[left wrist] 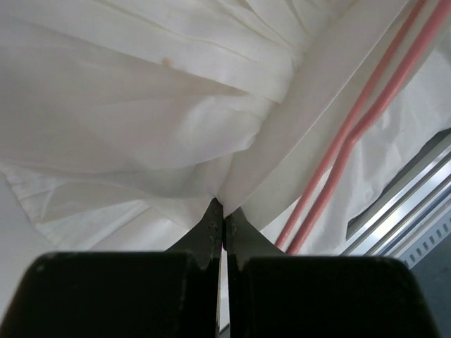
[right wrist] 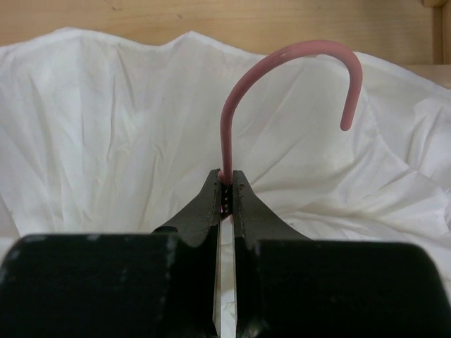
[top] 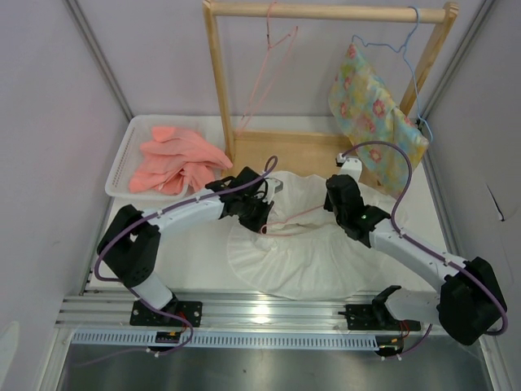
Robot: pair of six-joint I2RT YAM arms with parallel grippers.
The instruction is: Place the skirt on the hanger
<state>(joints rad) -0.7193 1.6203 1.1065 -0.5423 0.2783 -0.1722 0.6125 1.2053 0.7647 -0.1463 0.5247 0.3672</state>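
The white skirt [top: 309, 252] lies spread on the table between my arms. My left gripper [top: 259, 215] is shut on a fold of the skirt [left wrist: 141, 105] at its left edge, fingertips [left wrist: 215, 211] pinching the cloth. Two pink wires of the hanger [left wrist: 352, 134] run beside that fold. My right gripper [top: 334, 199] is shut on the neck of the pink hanger [right wrist: 232, 120], just below its hook, over the skirt [right wrist: 106, 127]. The hanger's wire [top: 293, 218] crosses the skirt's top towards the left gripper; the rest is hidden in cloth.
A wooden rack [top: 326, 11] with a wooden base [top: 293, 151] stands behind the skirt. A second pink hanger [top: 273, 49] and a light blue hanger with yellow floral cloth [top: 374, 106] hang from it. A white basket [top: 122, 167] of salmon-pink clothes [top: 175, 159] sits back left.
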